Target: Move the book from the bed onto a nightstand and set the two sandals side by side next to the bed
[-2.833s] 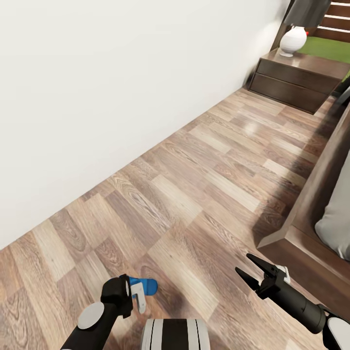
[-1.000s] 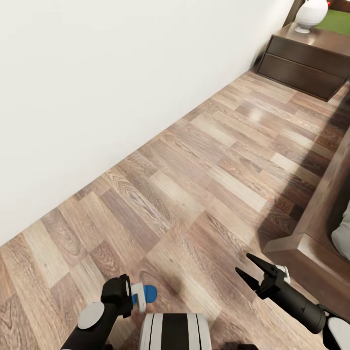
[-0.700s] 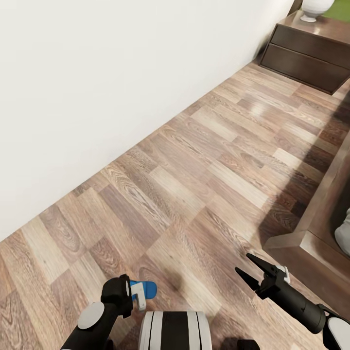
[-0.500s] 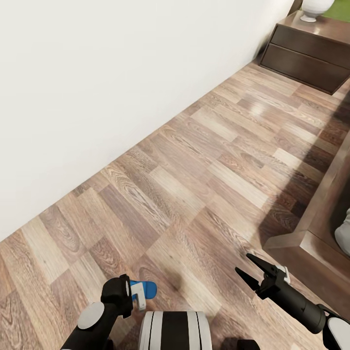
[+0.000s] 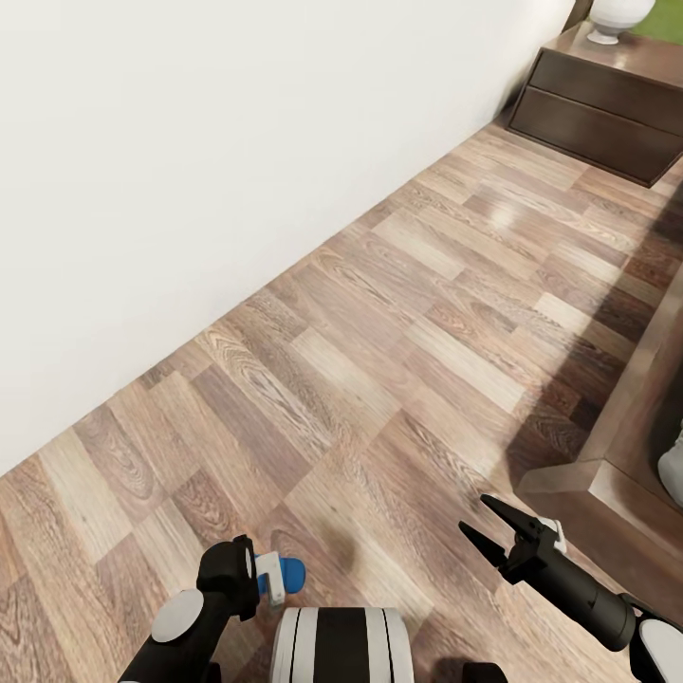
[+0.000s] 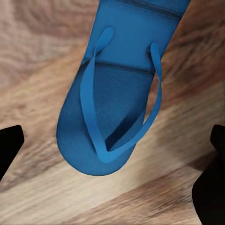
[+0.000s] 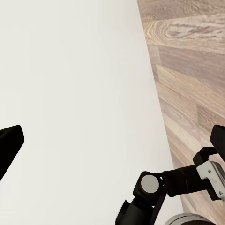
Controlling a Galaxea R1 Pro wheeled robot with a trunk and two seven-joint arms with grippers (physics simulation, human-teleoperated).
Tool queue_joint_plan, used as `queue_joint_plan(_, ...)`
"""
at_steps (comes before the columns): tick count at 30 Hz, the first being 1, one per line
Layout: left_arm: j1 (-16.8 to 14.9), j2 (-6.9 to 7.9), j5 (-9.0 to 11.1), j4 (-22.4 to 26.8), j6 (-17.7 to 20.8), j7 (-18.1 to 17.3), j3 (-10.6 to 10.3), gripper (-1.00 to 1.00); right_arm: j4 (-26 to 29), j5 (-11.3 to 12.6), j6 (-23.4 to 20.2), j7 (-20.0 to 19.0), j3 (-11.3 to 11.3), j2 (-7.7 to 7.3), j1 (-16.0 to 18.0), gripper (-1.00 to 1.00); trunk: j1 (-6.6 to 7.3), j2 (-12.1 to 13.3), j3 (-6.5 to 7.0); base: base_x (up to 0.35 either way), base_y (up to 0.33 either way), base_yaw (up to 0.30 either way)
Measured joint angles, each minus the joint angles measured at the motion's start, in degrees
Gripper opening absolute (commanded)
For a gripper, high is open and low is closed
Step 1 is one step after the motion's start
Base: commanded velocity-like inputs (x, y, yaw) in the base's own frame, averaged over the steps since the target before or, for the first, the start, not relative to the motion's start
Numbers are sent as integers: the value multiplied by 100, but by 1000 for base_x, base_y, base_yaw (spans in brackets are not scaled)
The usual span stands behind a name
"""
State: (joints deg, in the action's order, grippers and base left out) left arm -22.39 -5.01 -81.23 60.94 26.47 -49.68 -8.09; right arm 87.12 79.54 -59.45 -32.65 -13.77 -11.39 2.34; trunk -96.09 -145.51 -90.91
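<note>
Blue sandal [image 6: 115, 93] is seen on the plank floor beneath the spread left gripper [image 6: 112, 154], not yet grasped or placed bedside.

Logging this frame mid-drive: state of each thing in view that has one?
left gripper: fingers spread wide, above the sandal.
sandal: flat on the wood floor, straps up, ungripped.
right gripper: open, empty.
dark cabinet: drawers closed, white lamp on top.
bed: base corner in view.
</note>
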Motion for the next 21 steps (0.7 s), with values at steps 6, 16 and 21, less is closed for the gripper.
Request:
queue_joint_plan(6, 0, 0, 0, 0, 0, 7, 0, 100, 0, 0, 2, 0, 0, 1, 0, 100, 1, 0, 0, 48, 0, 0)
queue_joint_plan(16, 0, -1, 0, 0, 0, 9, 0, 100, 1, 0, 0, 0, -1, 2, 0, 100, 0, 0, 0, 93, -14, 0)
queue_joint_plan(21, 0, -2, 0, 0, 0, 9, 0, 100, 0, 0, 4, 0, 1, 0, -1, 100, 0, 0, 0, 3, -1, 0)
